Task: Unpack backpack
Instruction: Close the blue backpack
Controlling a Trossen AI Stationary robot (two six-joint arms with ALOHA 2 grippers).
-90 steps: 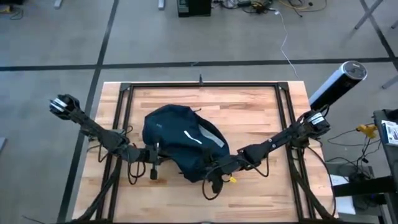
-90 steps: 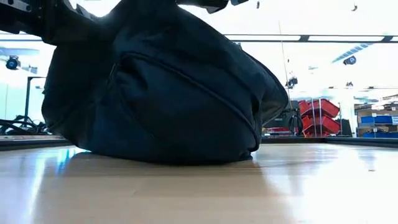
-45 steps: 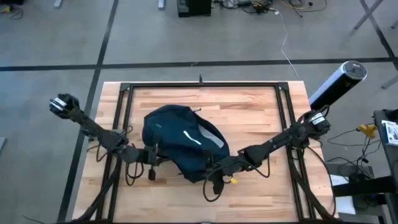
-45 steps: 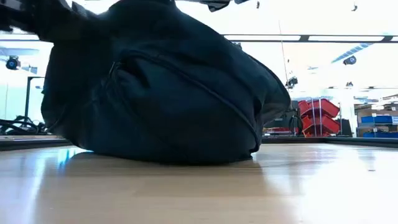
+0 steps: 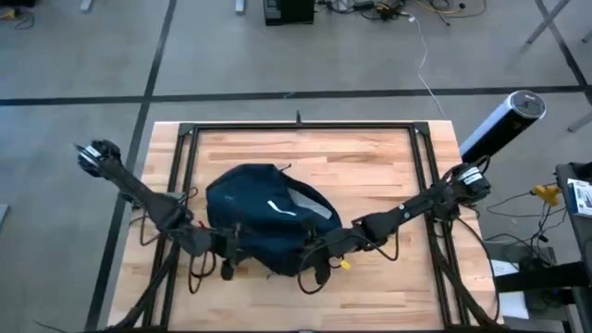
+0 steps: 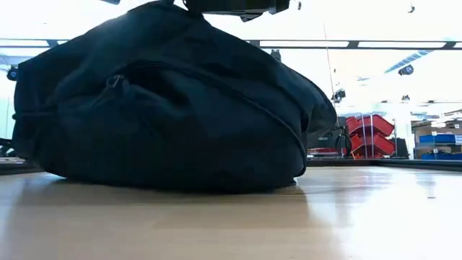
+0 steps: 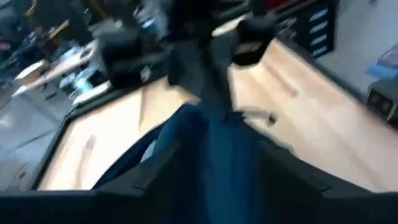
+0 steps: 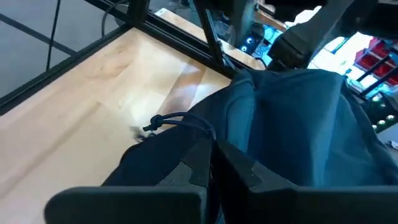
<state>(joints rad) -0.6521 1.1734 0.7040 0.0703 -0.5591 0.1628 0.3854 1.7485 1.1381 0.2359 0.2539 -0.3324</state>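
A dark navy backpack [image 5: 264, 217] lies on a wooden table [image 5: 370, 166], concealing both grippers' fingertips. The left gripper [image 5: 227, 248] is open and the right gripper [image 8: 208, 163] pinches backpack fabric. Red bins [image 6: 369, 133] stand in the bright room behind.

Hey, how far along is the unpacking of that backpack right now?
Barely started. Nothing lies unpacked on the table. In hand: only the right claw grips the backpack at its near edge, the left claw open on one side, the right claw shut on a fold of the fabric. Left to do: open it and take out whatever is inside.
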